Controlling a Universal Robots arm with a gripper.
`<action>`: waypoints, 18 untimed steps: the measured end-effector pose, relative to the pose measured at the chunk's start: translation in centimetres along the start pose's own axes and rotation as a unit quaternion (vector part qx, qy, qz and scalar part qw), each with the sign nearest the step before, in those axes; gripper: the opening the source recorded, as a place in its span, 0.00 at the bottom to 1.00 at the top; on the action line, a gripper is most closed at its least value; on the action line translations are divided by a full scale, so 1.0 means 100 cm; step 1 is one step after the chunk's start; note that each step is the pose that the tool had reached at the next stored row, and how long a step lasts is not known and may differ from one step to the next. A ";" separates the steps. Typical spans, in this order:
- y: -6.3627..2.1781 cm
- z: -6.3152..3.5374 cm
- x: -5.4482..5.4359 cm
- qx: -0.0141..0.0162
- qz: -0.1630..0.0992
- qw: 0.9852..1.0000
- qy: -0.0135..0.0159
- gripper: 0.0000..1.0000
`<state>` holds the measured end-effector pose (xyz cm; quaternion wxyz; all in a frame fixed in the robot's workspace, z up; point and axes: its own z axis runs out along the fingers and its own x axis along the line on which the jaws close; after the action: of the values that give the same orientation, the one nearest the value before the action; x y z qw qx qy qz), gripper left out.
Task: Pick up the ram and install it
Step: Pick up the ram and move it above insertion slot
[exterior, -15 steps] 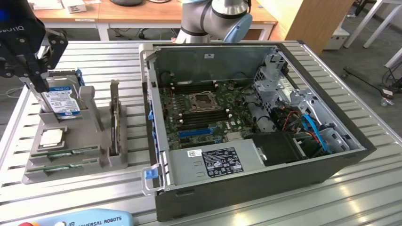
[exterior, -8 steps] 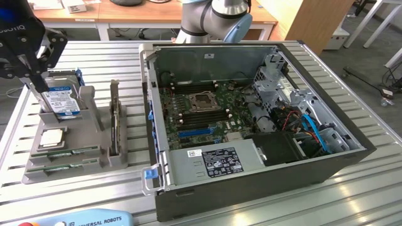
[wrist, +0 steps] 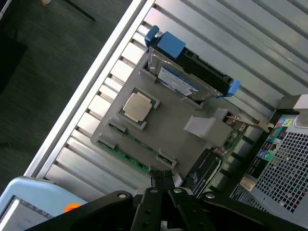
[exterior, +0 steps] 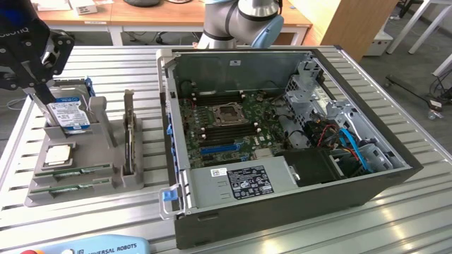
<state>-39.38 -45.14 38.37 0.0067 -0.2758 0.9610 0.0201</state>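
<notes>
Closed hand (wrist: pixel 162 180) hovers above ram (wrist: pixel 122 155) lying in gray tray (wrist: pixel 173 139).

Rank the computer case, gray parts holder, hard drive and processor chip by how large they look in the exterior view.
1. computer case
2. gray parts holder
3. hard drive, standing partly sunk in its slot
4. processor chip

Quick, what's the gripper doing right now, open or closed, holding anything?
Gripper: closed, holding nothing, above the tray where the ram lies.
</notes>
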 end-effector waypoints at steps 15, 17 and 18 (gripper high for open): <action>0.0000 0.0011 0.000 -0.003 -0.136 0.991 0.005 0.10; -0.0001 0.0012 0.000 -0.004 -0.153 0.988 0.005 0.10; -0.0001 0.0013 0.000 -0.004 -0.162 0.987 0.006 0.10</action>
<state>-39.37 -45.14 38.23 0.0034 -0.4278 0.9036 0.0210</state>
